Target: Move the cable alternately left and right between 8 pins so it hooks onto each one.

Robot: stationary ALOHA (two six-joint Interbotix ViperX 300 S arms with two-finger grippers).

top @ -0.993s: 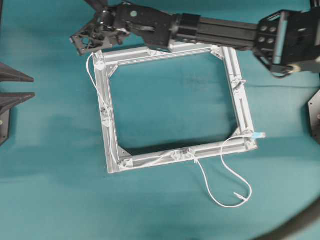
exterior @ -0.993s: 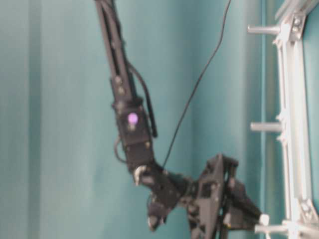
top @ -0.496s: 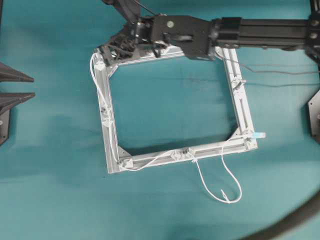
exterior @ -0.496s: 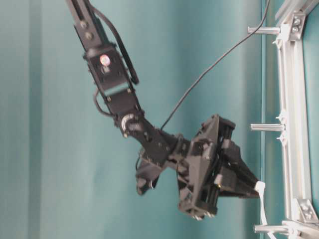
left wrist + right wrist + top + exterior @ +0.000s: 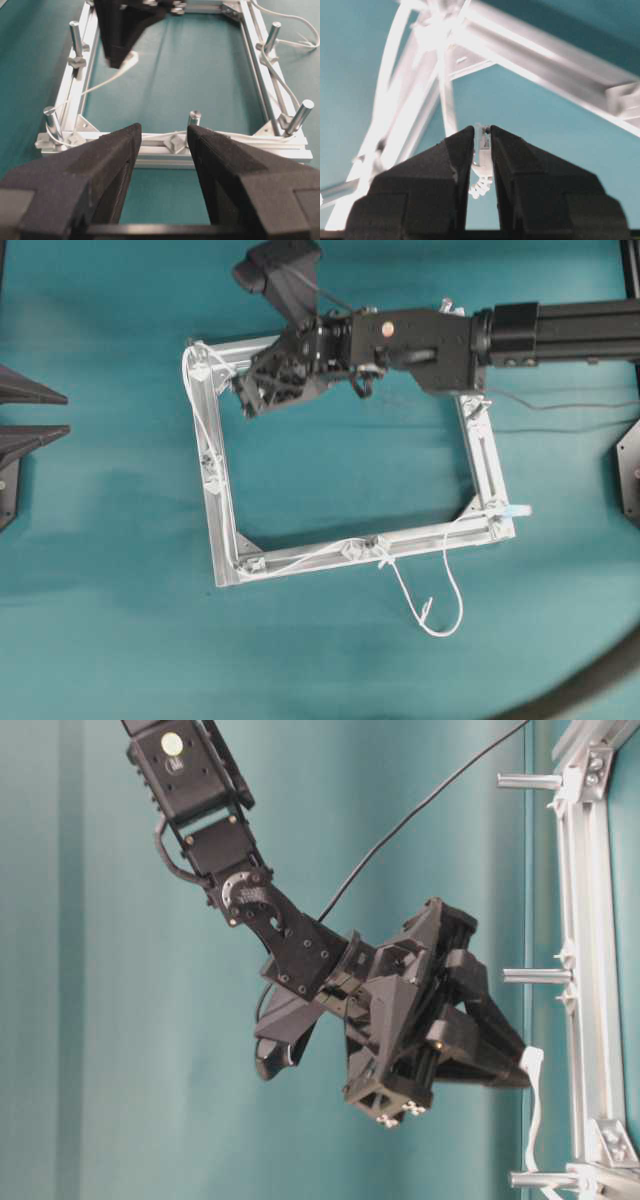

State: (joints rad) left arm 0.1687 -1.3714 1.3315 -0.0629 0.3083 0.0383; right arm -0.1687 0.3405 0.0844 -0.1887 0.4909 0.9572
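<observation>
Covering the table: a teal cloth (image 5: 330,660) lies under everything, spreading out below both tools.
Frame: a square aluminium frame (image 5: 224,530) lies flat on the cloth; the right tool hangs over its top left part, just inside the top bar.
Right arm: a long black arm (image 5: 560,325) reaches in from the right edge of the overhead view to the tool.
Hose: a thick dark hose (image 5: 590,685) curves across the bottom right corner, well apart from both tools.
Right tool: the right tool (image 5: 248,400) has its jaws nearly together, pinching the cable, which shows white between the pads in the right wrist view.
Left tool: the left tool (image 5: 162,150) stands with its jaws wide apart and nothing between them; the frame's near bar lies just past its tips.
Cable: the cable (image 5: 205,425) runs from the right tool to the frame's top left corner, down the left bar, along the bottom bar, then loops on the cloth below it to a pale blue tab (image 5: 517,510) at the bottom right corner.
Pins: the pins (image 5: 76,37) stand upright along the frame bars.
Writing: none can be read.
</observation>
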